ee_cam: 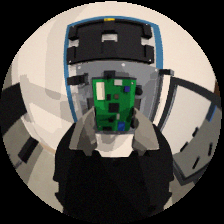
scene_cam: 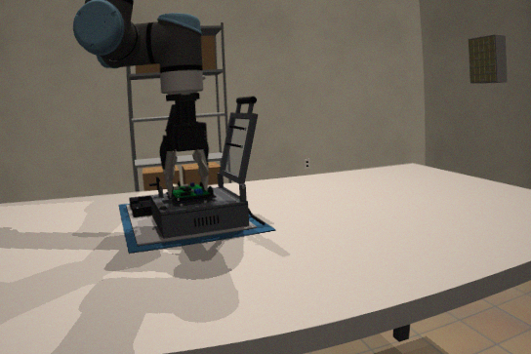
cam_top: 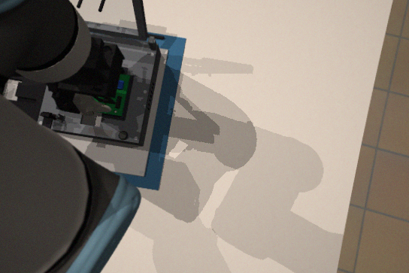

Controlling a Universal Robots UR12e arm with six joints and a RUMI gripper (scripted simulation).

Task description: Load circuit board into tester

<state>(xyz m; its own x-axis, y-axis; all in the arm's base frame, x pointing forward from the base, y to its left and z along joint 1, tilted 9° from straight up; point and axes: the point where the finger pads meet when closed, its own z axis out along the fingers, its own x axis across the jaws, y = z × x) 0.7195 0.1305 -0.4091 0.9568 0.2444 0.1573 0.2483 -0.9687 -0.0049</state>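
Observation:
The circuit board (cam_top: 124,95) (scene_cam: 187,192) (ee_cam: 114,100), green and component side up, lies between the fingers of my gripper (scene_cam: 188,191) (ee_cam: 113,108), at the top of the grey tester (scene_cam: 171,223) (ee_cam: 146,75). The fingers touch its two long edges, so the gripper looks shut on it. Its white connector (ee_cam: 100,91) is near the corner at the tray end, on the side away from the lid. The lid (cam_top: 137,7) (scene_cam: 248,146) stands open. The black tray (scene_cam: 141,208) (ee_cam: 110,52) holds no board in the wrist view. The pins and seating are hidden. I cannot tell which post stands alone.
A blue mat (cam_top: 171,90) (scene_cam: 128,229) lies under the tester and tray. The raised lid stands close beside the gripper. A black latch (cam_top: 49,115) (scene_cam: 157,184) (ee_cam: 77,80) stands on the side opposite the lid. A short round knob (cam_top: 122,135) is at a tester corner.

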